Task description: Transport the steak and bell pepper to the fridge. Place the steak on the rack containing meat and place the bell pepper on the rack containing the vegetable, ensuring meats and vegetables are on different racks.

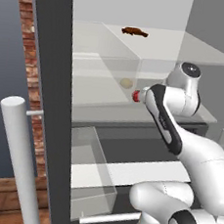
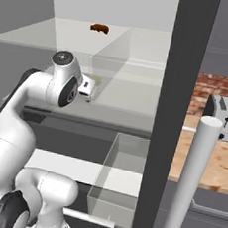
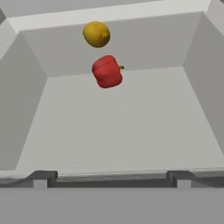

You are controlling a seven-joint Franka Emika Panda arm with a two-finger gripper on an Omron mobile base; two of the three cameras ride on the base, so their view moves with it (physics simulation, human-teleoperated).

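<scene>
I had the base parked right at the open fridge (image 1: 49, 77), its dark grey door edge standing close on one side with a long silvery bar handle (image 1: 17, 157) in front of it. Beyond that door I could see red brick wall and a strip of wooden worktop (image 2: 215, 161) with a toaster (image 2: 224, 113) on it. Low in the fridge sat a clear bin (image 2: 116, 178) and grey drawers.

Through the hand camera my pincer (image 3: 111, 177) stood wide, its two dark tips far apart and holding nothing. It looked along a white, translucent shelf (image 3: 118, 127) boxed in by pale walls.

The bell pepper (image 3: 107, 71) lay on that shelf toward the back, clear of the tips, its small stem pointing to the right of the hand view. I could not make out a long axis on it, it was so round. Just behind it, near the rear wall, sat the yellow-tan vegetable (image 3: 96, 34); I could not tell whether the two touched.

From the left base camera my own arm covered part of the pepper, leaving most of it in view.

Farthest off, on the rack above, a dark brown-red lump of meat (image 1: 135, 32) lay lengthwise across the shelf, too small for detail.
</scene>
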